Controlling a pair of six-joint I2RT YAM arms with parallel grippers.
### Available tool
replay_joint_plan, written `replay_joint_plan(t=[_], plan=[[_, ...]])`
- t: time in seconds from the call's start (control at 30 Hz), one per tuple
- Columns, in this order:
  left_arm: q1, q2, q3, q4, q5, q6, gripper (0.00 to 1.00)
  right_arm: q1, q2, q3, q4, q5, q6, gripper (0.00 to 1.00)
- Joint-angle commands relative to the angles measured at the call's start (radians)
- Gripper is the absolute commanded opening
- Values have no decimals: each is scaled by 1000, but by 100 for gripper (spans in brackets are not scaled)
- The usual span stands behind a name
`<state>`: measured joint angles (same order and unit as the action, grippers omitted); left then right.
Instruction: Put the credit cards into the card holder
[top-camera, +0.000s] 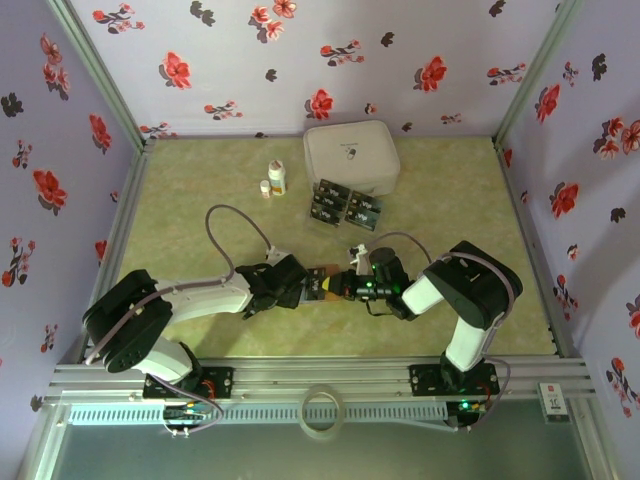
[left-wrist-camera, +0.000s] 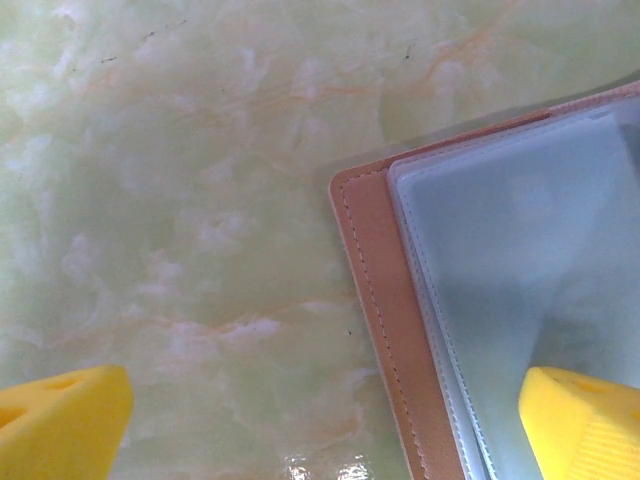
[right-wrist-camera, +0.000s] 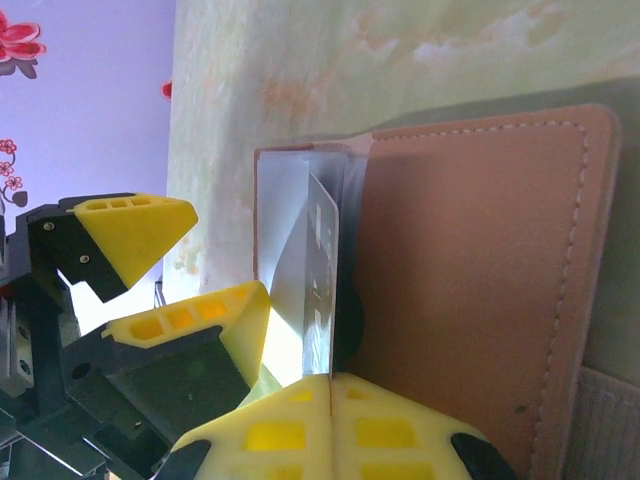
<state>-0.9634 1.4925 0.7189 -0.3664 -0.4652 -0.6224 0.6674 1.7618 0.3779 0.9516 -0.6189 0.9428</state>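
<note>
Your right gripper, pinching a credit card, had the card holder at twelve o'clock; left gripper gaped empty.

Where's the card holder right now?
In the top view the card holder lies at the table's near centre, between the left gripper and right gripper, just in front of the spread credit cards.

Here's the pale green marbled tabletop: at the back sits a white rounded-square case. Just in front of it, a cluster of small dark credit cards. Two small white bottles stand left of the case. Nearer the front lies the reddish-brown leather card holder.
</note>
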Motion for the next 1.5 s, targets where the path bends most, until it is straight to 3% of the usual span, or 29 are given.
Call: replay_joint_plan(t=[0.0,1.47], plan=[[-6,-8,-13,-36,-23,-11,100,1,16,4,-33,-24,-33,0],[-6,-12,-18,-28,-20,-11,100,1,91,146,-266,-88,-104,0]])
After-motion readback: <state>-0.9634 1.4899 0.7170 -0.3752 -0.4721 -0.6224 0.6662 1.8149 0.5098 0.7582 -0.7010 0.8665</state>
